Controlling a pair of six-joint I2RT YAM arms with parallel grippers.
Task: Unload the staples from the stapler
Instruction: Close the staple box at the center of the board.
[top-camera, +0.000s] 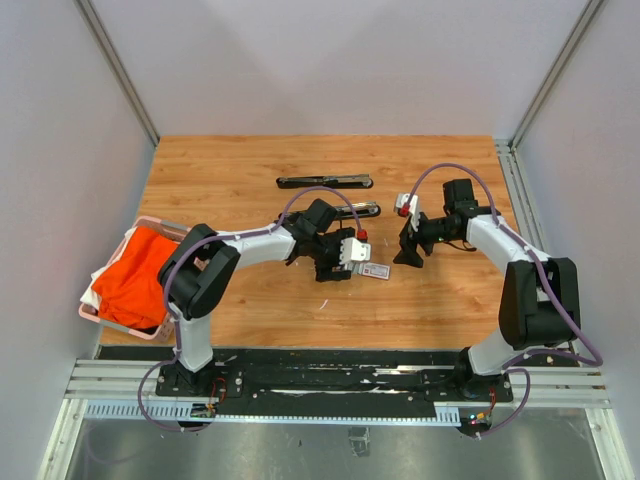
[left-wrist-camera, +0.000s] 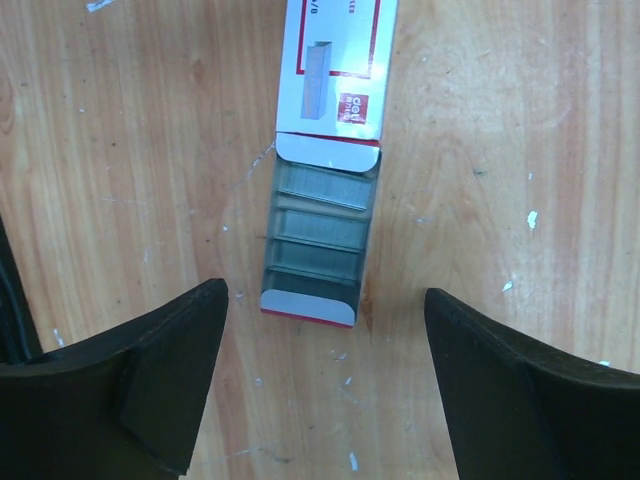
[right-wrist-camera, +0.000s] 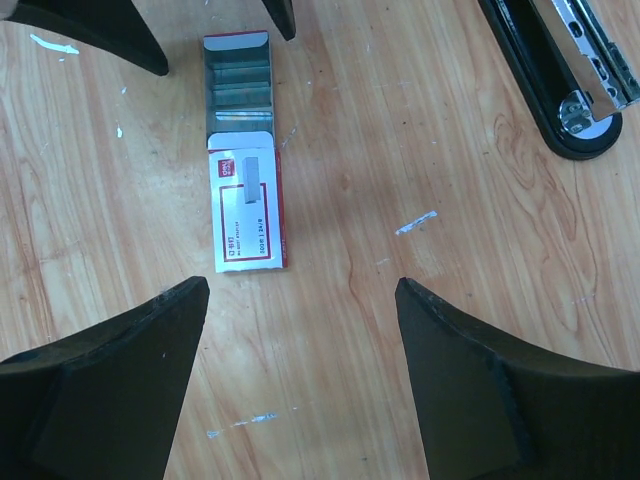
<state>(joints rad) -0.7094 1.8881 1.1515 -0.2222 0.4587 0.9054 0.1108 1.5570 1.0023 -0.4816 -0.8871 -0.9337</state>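
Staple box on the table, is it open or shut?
Open: the staple box has its tray slid out, showing rows of grey staples.

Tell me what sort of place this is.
Probably a robot lab test cell, not an office: a wooden table boxed in by plain white panels, two robot arms bolted to a metal rail, and a stapler and staple box laid out.

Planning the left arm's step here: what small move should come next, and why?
Probably lower the left gripper slightly toward the staple box: its open fingers straddle the end of the slid-out tray without touching it, so nothing is gripped yet.
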